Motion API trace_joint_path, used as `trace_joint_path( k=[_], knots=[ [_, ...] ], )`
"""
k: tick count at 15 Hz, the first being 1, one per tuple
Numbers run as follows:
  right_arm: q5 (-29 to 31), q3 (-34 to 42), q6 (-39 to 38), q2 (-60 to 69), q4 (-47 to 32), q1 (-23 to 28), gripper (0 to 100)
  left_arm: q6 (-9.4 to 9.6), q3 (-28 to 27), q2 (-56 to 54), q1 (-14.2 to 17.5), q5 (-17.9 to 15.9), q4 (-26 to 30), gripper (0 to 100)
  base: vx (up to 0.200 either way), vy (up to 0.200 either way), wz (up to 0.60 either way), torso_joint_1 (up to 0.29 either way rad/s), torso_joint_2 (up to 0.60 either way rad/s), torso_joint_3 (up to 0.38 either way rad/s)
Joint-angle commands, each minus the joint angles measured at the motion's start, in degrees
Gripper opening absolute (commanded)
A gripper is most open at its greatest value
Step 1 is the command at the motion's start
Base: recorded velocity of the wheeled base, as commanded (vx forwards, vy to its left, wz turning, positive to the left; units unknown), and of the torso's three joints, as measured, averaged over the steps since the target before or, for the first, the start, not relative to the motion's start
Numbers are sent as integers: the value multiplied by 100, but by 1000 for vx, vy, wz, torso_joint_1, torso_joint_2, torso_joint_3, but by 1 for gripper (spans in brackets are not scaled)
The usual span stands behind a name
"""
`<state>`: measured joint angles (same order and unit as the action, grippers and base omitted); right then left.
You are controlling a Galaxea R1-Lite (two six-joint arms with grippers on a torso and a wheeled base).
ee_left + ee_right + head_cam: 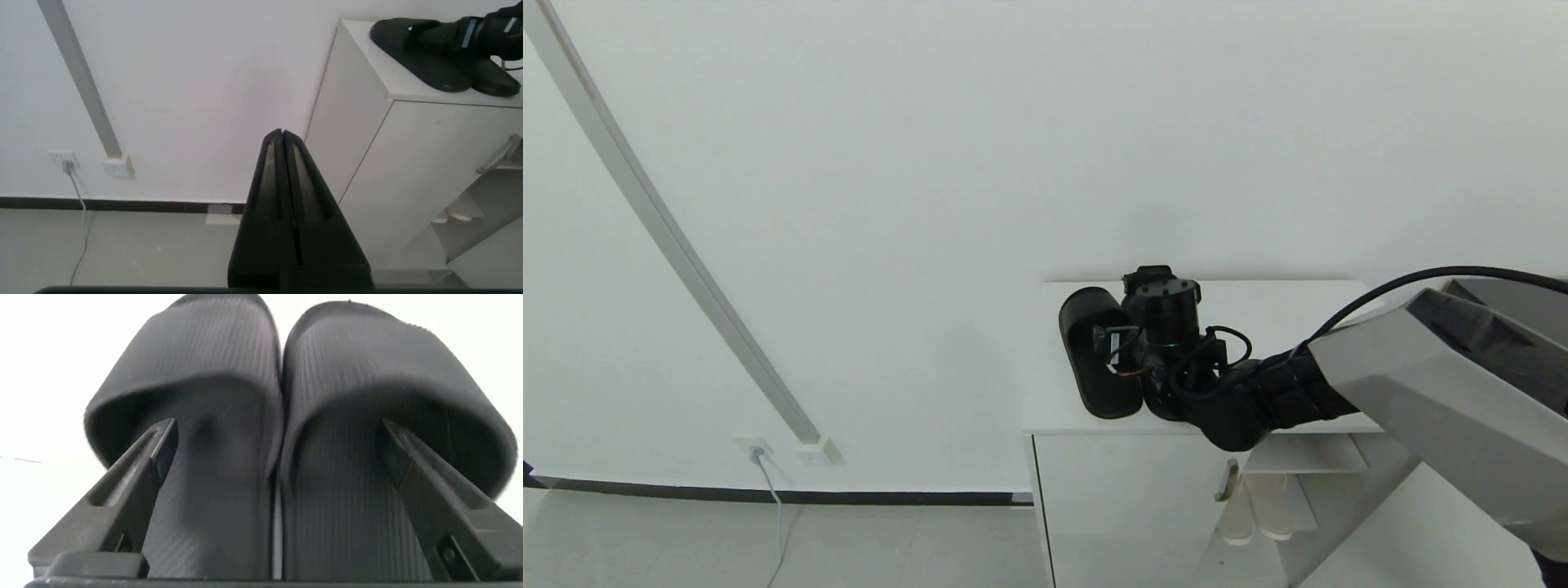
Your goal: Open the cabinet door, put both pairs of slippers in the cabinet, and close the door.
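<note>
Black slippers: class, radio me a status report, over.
Right gripper open, fingers either side of the black slippers on the cabinet top. Left gripper shut, away from the cabinet. Nothing between right gripper and slippers.

- No readable text, labels, brands, numbers or signs in any view.
</note>
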<state>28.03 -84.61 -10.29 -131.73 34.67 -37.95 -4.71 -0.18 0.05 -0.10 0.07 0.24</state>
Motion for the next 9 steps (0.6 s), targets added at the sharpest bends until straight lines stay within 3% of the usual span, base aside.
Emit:
trace_joint_path(
  k=[1,8,9],
  knots=[
    [1,-398,45,-353,-13,77,100,-4,1,4,1,1,2,0,0,0,0,0,0,0],
    [1,-793,159,-661,-4,130,100,-4,1,4,1,1,2,0,0,0,0,0,0,0],
    [1,-802,159,-670,5,130,0,-4,-8,4,1,1,2,0,0,0,0,0,0,0]
  ],
)
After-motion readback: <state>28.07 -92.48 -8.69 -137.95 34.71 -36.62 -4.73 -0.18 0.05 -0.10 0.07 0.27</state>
